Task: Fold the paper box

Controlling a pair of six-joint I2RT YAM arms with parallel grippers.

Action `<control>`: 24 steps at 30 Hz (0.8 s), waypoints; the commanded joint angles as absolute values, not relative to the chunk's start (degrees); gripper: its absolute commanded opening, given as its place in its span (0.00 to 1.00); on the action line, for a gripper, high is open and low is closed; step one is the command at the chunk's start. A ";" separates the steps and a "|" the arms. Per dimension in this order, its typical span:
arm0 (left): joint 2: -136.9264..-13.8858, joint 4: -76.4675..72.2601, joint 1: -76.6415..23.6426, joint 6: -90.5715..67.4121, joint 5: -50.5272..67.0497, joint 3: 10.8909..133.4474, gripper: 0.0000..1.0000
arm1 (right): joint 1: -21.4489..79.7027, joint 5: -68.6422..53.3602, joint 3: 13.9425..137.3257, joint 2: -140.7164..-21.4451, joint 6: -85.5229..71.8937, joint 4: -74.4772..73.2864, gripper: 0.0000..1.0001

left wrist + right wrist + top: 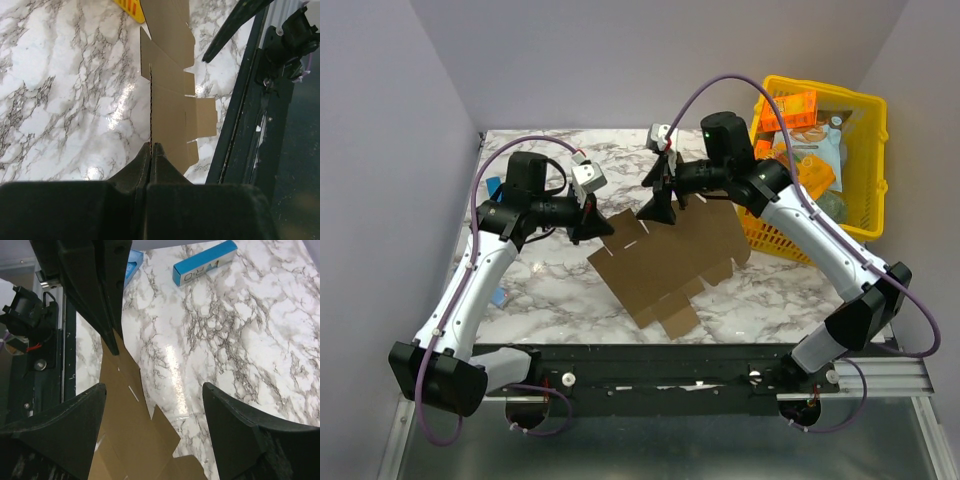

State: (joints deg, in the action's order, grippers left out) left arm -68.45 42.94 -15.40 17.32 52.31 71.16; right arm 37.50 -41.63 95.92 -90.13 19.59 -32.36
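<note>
The paper box (668, 260) is a flat brown die-cut cardboard sheet with flaps and slots, held tilted above the marble table. My left gripper (594, 223) is shut on the sheet's far left corner; in the left wrist view the fingertips (151, 149) pinch its edge and the sheet (170, 95) runs away from them. My right gripper (660, 205) is open above the sheet's far edge, holding nothing. In the right wrist view the sheet (131, 440) lies below and between the spread fingers (75, 415), with the left gripper's dark fingers at its corner.
A yellow basket (868, 160) of orange snack boxes and packets stands at the right, close to the right arm. A slim blue bar (205, 262) lies on the marble table (550, 290) at the far left. A black rail (650, 365) runs along the near edge.
</note>
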 commanded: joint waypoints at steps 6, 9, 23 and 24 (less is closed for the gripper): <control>-67.32 39.90 -16.35 16.00 57.30 69.70 0.00 | 39.73 -47.72 95.36 -93.07 19.78 -31.30 0.79; -66.98 38.59 -16.52 15.38 57.30 69.17 0.00 | 40.34 -48.69 95.01 -93.78 18.72 -31.11 0.71; -64.60 32.87 -16.79 12.13 58.00 66.18 0.00 | 40.96 -50.80 95.01 -96.06 17.93 -33.75 0.48; -64.69 32.52 -16.87 11.95 58.01 66.18 0.00 | 40.96 -50.80 95.18 -96.24 17.93 -34.10 0.43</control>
State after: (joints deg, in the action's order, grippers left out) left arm -66.02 35.20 -16.38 13.23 55.22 66.92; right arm 40.47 -49.19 95.18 -94.72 17.96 -32.42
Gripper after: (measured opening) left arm 0.014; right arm 0.480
